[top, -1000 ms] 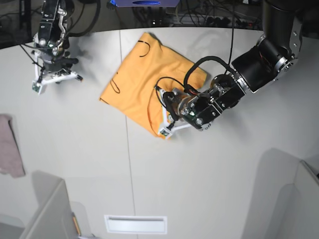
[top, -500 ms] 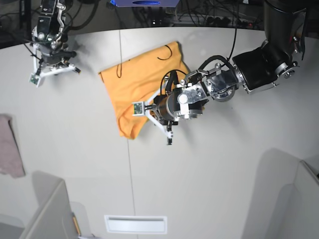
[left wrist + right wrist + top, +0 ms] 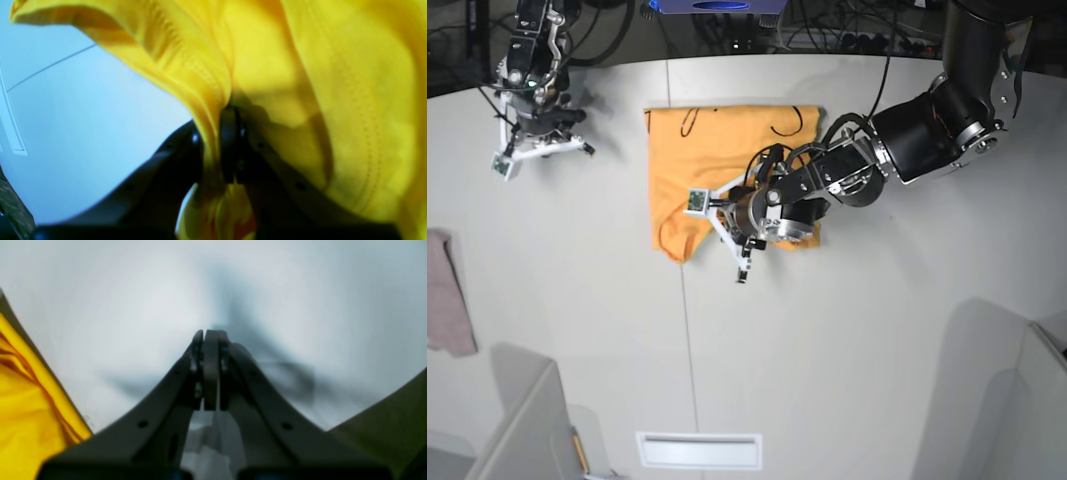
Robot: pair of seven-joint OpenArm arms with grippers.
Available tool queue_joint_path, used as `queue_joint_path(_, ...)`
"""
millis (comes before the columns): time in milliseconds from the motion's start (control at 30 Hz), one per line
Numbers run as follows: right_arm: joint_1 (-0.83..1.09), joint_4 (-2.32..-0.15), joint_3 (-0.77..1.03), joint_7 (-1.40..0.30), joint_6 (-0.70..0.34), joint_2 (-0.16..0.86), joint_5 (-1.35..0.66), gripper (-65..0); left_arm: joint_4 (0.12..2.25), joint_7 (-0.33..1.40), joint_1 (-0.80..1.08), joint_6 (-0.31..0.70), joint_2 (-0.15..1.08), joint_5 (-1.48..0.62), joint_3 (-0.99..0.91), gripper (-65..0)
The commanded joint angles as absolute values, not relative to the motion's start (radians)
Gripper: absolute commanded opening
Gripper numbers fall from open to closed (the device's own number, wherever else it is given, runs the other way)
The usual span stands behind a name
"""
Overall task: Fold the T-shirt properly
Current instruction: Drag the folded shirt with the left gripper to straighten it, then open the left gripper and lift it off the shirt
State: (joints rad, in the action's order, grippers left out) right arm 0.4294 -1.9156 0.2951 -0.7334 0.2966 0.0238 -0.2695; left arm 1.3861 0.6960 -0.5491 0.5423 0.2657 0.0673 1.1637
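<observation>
Both grippers are closed up, but only the left gripper [image 3: 213, 146] has anything in it: it's pinching a bunched fold of the T-shirt [image 3: 717, 150], which lies mostly spread on the white desk [image 3: 847, 340] near the far edge with one corner drooping toward the front. Off to the side, the right gripper [image 3: 209, 370] is clamped on nothing, parked over bare desk, and a pinkish cloth [image 3: 447, 295] sits at the desk's edge.

Readable text: we find none.
T-shirt [image 3: 712, 150] marks: thin black lines, which we cannot read as letters.
</observation>
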Motion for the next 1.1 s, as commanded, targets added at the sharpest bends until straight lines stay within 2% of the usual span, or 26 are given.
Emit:
queue_joint_path(0,0.427,-1.931,0.300,-0.714,0.295,0.030,-0.265,-65.0,1.389,0.702,-0.576,0.538,0.257,0.071,1.158,-65.0)
queue_joint_path(433,0.412,-1.929,0.300,-0.714,0.295,0.028,-0.265,-65.0,1.391,0.708,-0.581,0.538,0.263,0.070,1.156,-65.0)
queue_joint_path(567,0.403,-1.929,0.300,-0.714,0.295,0.028,-0.265,-65.0,1.391,0.708,-0.572,0.538,0.257,0.070,1.084,-65.0)
queue_joint_path(600,0.403,-1.929,0.300,-0.714,0.295,0.028,-0.265,-65.0,1.391,0.708,-0.570,0.538,0.257,0.070,1.064,-59.1)
queue_joint_path(767,0.397,-1.914,0.298,-0.714,0.295,0.028,-0.265,-65.0,1.397,0.708,-0.581,0.538,0.252,0.070,1.021,-14.6)
queue_joint_path(833,0.397,-1.908,0.298,-0.714,0.295,0.024,-0.265,-65.0,1.400,0.708,-0.581,0.538,0.239,0.070,1.003,-3.3)
queue_joint_path(867,0.397,-1.908,0.298,-0.714,0.295,0.015,-0.265,-65.0,1.400,0.708,-0.581,0.538,0.234,0.070,0.992,0.0)
queue_joint_path(1067,0.398,-1.903,0.298,-0.711,0.295,0.004,-0.265,-65.0,1.461,0.708,-0.573,0.539,0.208,0.070,0.868,-1.6)
